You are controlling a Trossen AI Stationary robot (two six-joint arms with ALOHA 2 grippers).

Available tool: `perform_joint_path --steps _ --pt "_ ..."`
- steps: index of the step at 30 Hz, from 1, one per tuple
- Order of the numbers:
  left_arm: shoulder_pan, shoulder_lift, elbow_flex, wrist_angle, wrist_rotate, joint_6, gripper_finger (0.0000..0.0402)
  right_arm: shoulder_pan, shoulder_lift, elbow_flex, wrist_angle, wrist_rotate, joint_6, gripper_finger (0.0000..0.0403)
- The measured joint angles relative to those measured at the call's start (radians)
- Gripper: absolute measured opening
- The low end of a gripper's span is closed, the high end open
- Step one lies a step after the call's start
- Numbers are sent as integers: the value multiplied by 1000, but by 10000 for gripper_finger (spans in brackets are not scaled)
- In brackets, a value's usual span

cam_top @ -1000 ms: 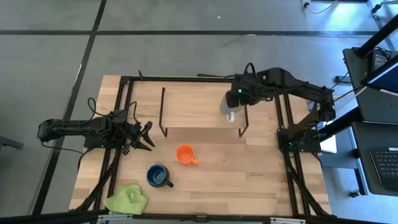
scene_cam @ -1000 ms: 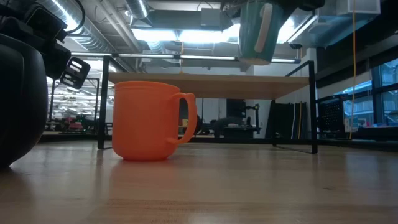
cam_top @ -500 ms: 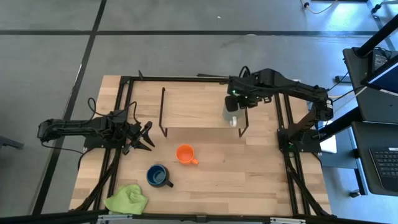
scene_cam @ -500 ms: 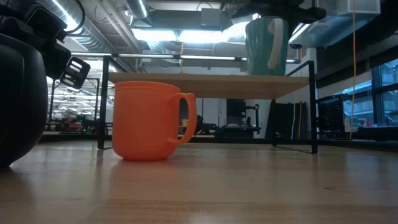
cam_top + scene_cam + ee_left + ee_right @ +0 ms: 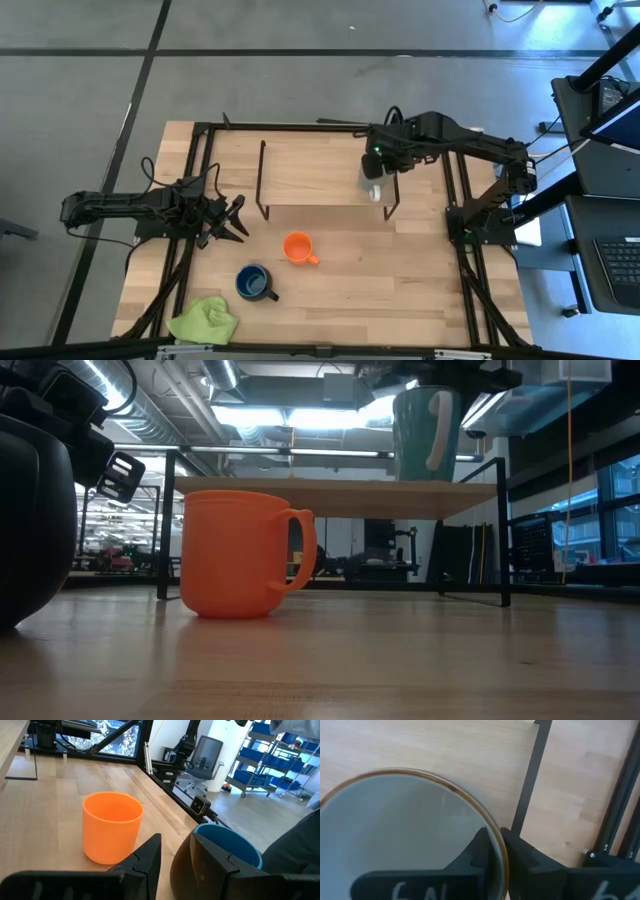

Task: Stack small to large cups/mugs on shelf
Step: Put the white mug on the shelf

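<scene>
Lowered since a second ago, the teal-green mug [image 5: 428, 435] is resting on the shelf [image 5: 310, 172], right gripper [image 5: 376, 168] fingers pinching its rim; ceramic, stiff, slippery, breakable.

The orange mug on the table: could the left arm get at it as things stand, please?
Probably yes: the orange mug stands in the open just beyond the left gripper, with nothing between them; the blue mug sits off to one side.
</scene>
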Motion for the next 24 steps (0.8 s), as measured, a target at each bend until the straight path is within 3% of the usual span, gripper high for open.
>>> perform_joint_path --steps 24 --pt "0 0 0 0 0 0 99 38 2 0 -1 6 60 36"
